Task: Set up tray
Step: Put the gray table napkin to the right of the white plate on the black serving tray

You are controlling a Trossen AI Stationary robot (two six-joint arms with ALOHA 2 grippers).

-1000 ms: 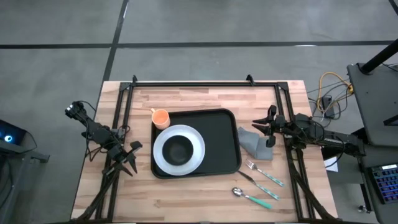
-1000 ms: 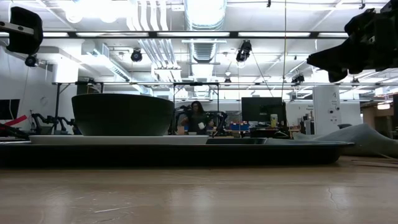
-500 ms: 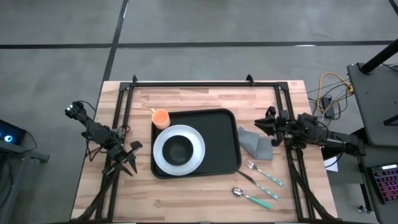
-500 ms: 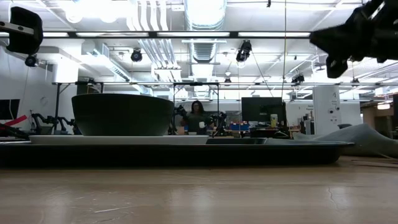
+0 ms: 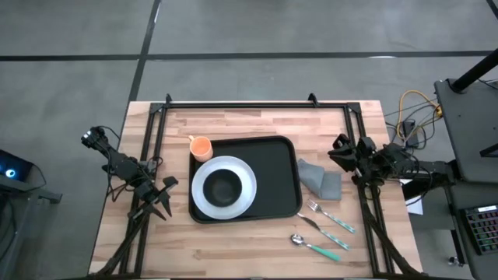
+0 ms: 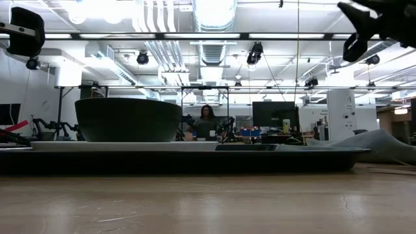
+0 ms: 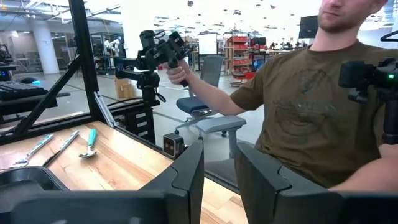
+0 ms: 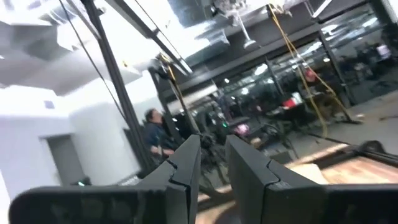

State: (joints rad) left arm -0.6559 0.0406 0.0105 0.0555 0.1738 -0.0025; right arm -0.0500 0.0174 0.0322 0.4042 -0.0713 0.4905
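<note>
Lying flat in the middle of the wooden surface (image 5: 257, 124), the black tray (image 5: 276, 167) held a round white plate (image 5: 223, 186) on its left part, with a small dark bowl (image 5: 222, 185) on the plate. An orange cup (image 5: 201, 146) stood in the tray's far left corner. A gray cloth (image 5: 319, 178) lay just right of the tray, and a fork (image 5: 331, 216) and a spoon (image 5: 315, 246) lay near the tray's front right corner. The right end effector (image 5: 340, 149) hung above the right edge of the surface, past the cloth and apart from the tray, and its fingers had a small gap between them with nothing in it. The left end effector (image 5: 161, 196) sat near the left edge of the surface, just left of the tray, also with a small gap and nothing held. A person (image 7: 311, 106) sat beyond the surface, with one hand (image 7: 176, 70) on a dark handle.
</note>
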